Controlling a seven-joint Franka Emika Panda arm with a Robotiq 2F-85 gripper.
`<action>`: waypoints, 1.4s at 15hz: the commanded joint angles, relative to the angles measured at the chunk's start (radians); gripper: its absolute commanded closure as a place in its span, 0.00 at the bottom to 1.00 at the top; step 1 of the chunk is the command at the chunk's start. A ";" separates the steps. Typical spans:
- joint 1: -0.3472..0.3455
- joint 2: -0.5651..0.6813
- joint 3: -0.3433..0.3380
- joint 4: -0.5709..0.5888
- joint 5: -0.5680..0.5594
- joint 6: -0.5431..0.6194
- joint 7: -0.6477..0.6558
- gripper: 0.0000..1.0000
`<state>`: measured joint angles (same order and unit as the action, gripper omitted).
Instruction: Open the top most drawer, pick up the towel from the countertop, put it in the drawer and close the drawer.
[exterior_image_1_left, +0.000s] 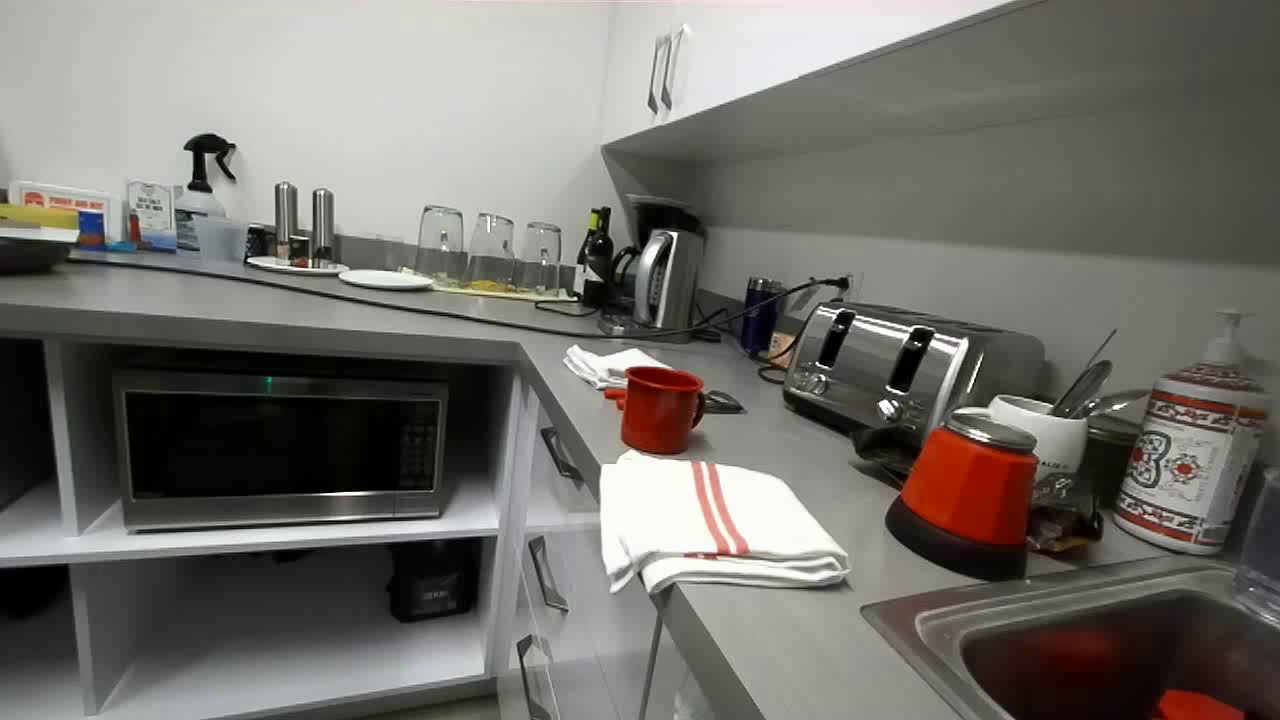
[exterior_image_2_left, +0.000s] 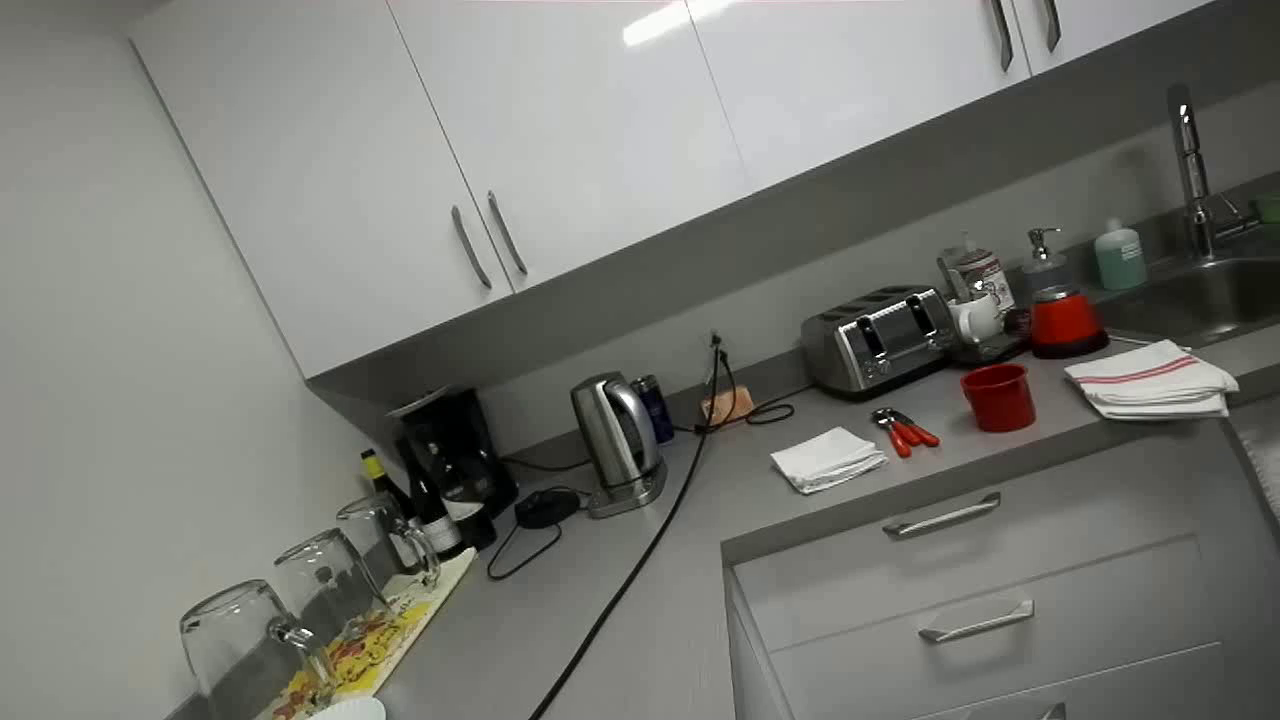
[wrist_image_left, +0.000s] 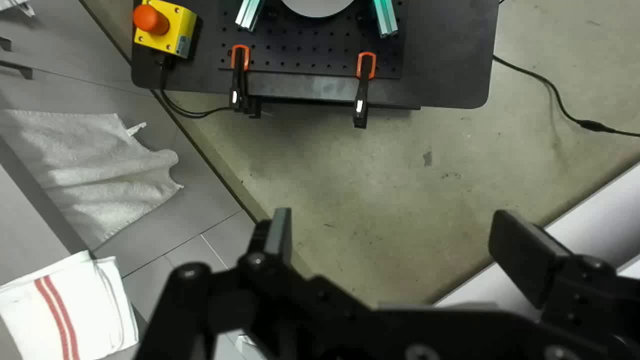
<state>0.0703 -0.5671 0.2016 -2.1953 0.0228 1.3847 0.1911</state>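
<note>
1. The hand (wrist_image_left: 395, 237) is spread wide in the wrist view, its two dark fingers (wrist_image_left: 520, 250) well apart, with the floor (wrist_image_left: 375, 170) showing between them.
2. The towel (wrist_image_left: 50, 310) shows at the lower left of that view, apart from the hand. White, folded and marked with red stripes, it lies on the grey tabletop (exterior_image_1_left: 775, 640), one side reaching over the front edge.
3. The top drawer (exterior_image_2_left: 900, 570) sits closed beneath the tabletop in an exterior view, a slim metal handle (exterior_image_2_left: 942, 517) across its front.
4. A red mug (exterior_image_2_left: 1000, 400) stands upright near the towel, with a gap between them.
5. A red-handled tool (exterior_image_2_left: 905, 432) lies near the mug, and a smaller white cloth (exterior_image_2_left: 828, 460) rests just beside the tool.
6. Behind these stands a toaster (exterior_image_2_left: 880, 345); an orange pot (exterior_image_1_left: 970, 490) stands near the sink (exterior_image_1_left: 910, 617).
7. Farther along is a steel kettle (exterior_image_2_left: 618, 435).
8. At the top of the wrist view, a yellow box (wrist_image_left: 182, 30) with an orange button (wrist_image_left: 150, 20) sits on a black stand (wrist_image_left: 450, 65).
</note>
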 joint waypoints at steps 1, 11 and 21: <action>0.011 0.003 -0.008 0.003 -0.003 -0.002 0.005 0.00; 0.086 0.082 0.043 -0.095 -0.296 0.144 -0.141 0.00; 0.057 0.279 0.032 -0.282 -0.822 0.458 -0.073 0.00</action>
<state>0.1370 -0.3743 0.2342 -2.4643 -0.6756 1.7783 0.0374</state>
